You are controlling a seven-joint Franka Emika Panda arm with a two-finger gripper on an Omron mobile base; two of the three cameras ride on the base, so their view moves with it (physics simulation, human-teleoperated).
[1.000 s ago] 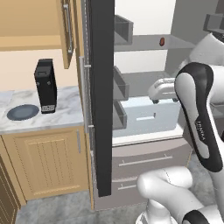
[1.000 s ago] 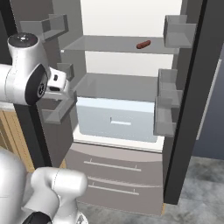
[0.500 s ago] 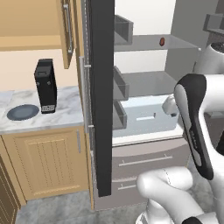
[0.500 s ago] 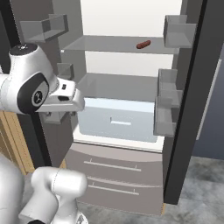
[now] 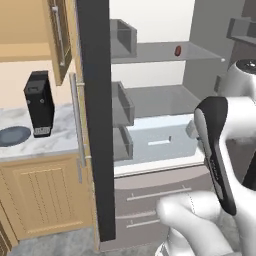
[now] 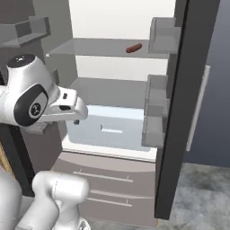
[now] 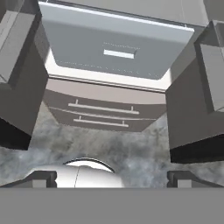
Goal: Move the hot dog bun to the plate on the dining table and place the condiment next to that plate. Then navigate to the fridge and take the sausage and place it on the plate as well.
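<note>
Fingertips of my gripper [image 7: 112, 179] sit far apart at the bottom of the hand view, spread wide with nothing between them, pointing down toward the grey stone floor [image 7: 131, 153] in front of the fridge [image 6: 112, 152]. From the right base view I see the hand held just ahead of the pale crisper drawer [image 6: 112, 128], at about the height of the fridge's lower shelf. Below it I see the two grey pull-out drawers [image 7: 103, 113] with their long horizontal handles. Both upper doors stand open, and the dark edge of the left door [image 5: 95, 120] cuts down through the left base view, with its door bins [image 5: 122, 107] facing inward; the right door [image 6: 179, 108] carries matching bins [image 6: 155, 112]. Further in and higher, the sausage [image 6: 133, 48] lies on the top glass shelf [image 6: 99, 47], toward its right side, well above and beyond my gripper. Off to the left of the fridge, a black coffee machine [image 5: 39, 104] stands on the marble desk [image 5: 35, 142] beside a dark blue-grey plate [image 5: 12, 135], under a wooden wall cabinet [image 5: 35, 27].
</note>
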